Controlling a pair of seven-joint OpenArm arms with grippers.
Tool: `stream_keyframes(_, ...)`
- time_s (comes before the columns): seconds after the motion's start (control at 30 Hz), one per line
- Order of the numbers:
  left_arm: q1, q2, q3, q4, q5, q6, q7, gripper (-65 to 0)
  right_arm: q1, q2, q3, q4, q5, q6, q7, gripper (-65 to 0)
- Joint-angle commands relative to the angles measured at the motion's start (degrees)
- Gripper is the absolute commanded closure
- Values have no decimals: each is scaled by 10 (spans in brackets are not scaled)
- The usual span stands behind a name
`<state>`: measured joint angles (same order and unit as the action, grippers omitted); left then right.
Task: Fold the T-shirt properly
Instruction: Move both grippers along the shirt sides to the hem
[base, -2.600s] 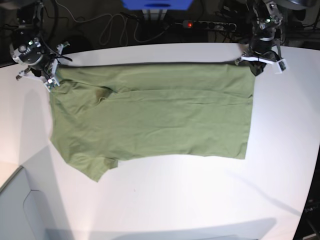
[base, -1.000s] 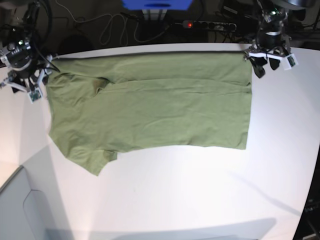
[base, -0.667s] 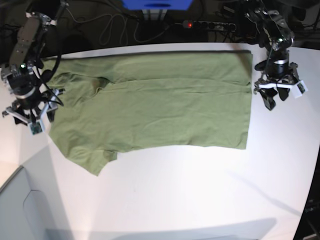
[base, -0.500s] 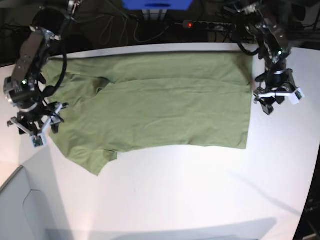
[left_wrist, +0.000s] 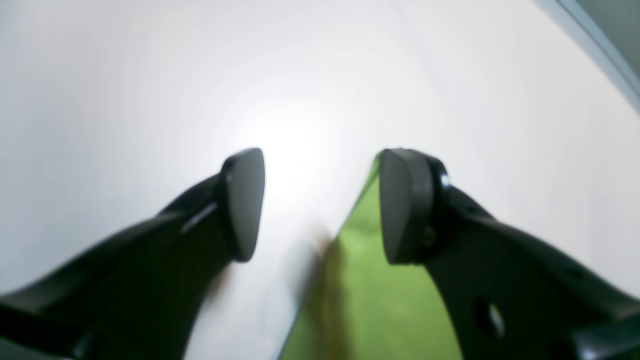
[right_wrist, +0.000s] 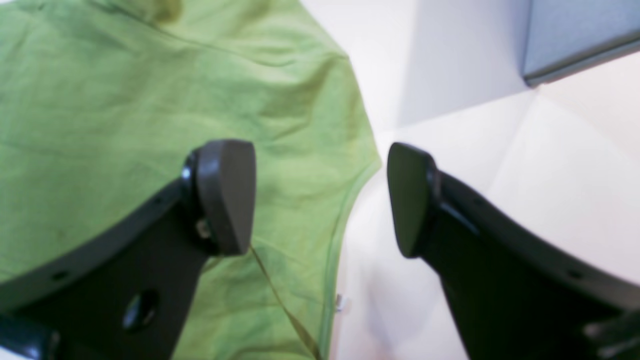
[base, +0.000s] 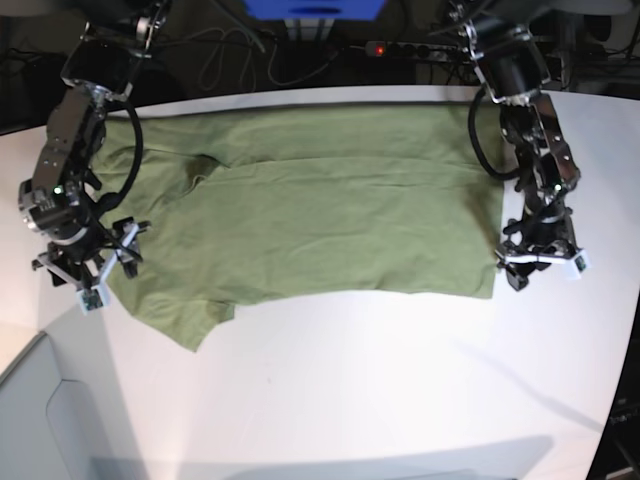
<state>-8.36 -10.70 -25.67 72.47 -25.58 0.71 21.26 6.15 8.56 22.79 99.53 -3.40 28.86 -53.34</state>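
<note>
— So, how do the pincers stand?

— The left pincer (left_wrist: 320, 205) is spread wide with nothing between its pads; one pad hangs over bare white desk (left_wrist: 150, 75), the other over the edge of the T-shirt (left_wrist: 370, 300). In the base view it sits at the shirt's near corner (base: 540, 268). The right pincer (right_wrist: 320, 197) gapes too, empty, straddling the shirt's edge where neckline meets shoulder: one pad over cloth, the other over desk.

— And the T-shirt?

— It lies flat on the desk (base: 400, 400), olive green, spread sideways across the far half, lightly wrinkled, one sleeve pointing toward the near edge (base: 190, 330) by the right pincer (base: 90, 270).

— What surrounds it?

— White, glossy desk with a curved far edge and soft glare. A grey panel (base: 40, 420) sits at the near corner on the right arm's side. Behind the desk it is dark: loose cables (base: 225, 55), a power strip (base: 420, 48) with a red light, and something blue (base: 315, 8).
</note>
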Motion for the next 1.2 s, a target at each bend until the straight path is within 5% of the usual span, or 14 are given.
stream_keyframes(0.0, -15, -13, 12, -6, -2, -2, -19, -351, 10, 6, 1, 8, 4, 7, 11, -396)
stream_keyframes(0.3, -79, -20, 96, -137, -2, -2, -105, -351, 5, 7, 1, 8, 4, 7, 11, -395)
stream_keyframes(0.63, -108, -18, 108, -193, 38, -2, -110, -345, -7, 15, 2, 8, 4, 7, 11, -394)
stream_keyframes(0.73, -108, -17, 108, -193, 51, -3, -110, -252, -3, 16, 2, 8, 4, 7, 11, -394)
stream_keyframes(0.9, -108, -17, 108, -194, 51, -2, -110, 0, -2, 16, 2, 8, 4, 7, 11, -394)
stream_keyframes(1.17, -104, -16, 108, -184, 51, -2, -107, 0, 28, 13, -3, -9, 4, 7, 11, -396)
